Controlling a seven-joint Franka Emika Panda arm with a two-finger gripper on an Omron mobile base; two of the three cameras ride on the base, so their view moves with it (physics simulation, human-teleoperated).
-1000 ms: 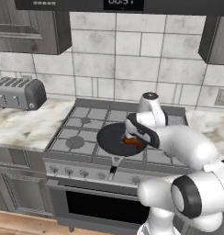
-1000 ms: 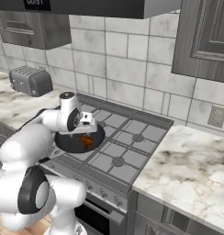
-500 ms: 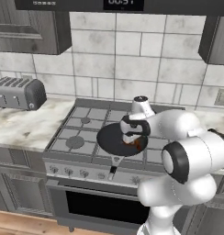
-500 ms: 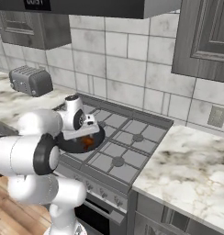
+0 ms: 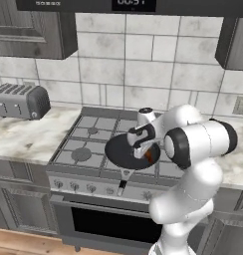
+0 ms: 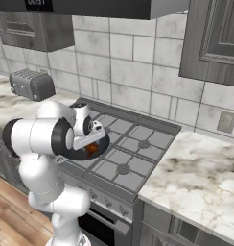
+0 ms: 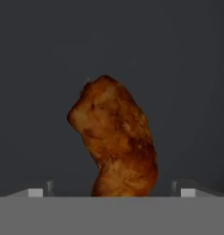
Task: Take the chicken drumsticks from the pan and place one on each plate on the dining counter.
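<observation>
A black pan [image 5: 117,152] sits on the front middle burner of the gas stove, its short handle pointing over the front edge. One orange-brown chicken drumstick [image 5: 150,156] lies at the pan's right side, partly hidden by my hand. My gripper [image 5: 141,152] points down into the pan and is open. In the hand view the drumstick [image 7: 114,137] lies on the pan's dark floor [image 7: 187,69], midway between my two fingertips [image 7: 36,192], with a gap on each side. From the right, the drumstick [image 6: 93,148] peeks out below the gripper [image 6: 90,143]. The plates and dining counter are out of view.
A grey toaster [image 5: 21,102] stands on the marble counter [image 5: 24,139] left of the stove. More marble counter [image 6: 200,178] runs to the right. Burner grates [image 6: 133,144] surround the pan. A hood and dark wall cabinets [image 6: 215,38] hang overhead.
My hand has come down and slightly left over the pan, and the elbow has folded in towards the stove. The jaws stayed open. The pan and toaster have not moved.
</observation>
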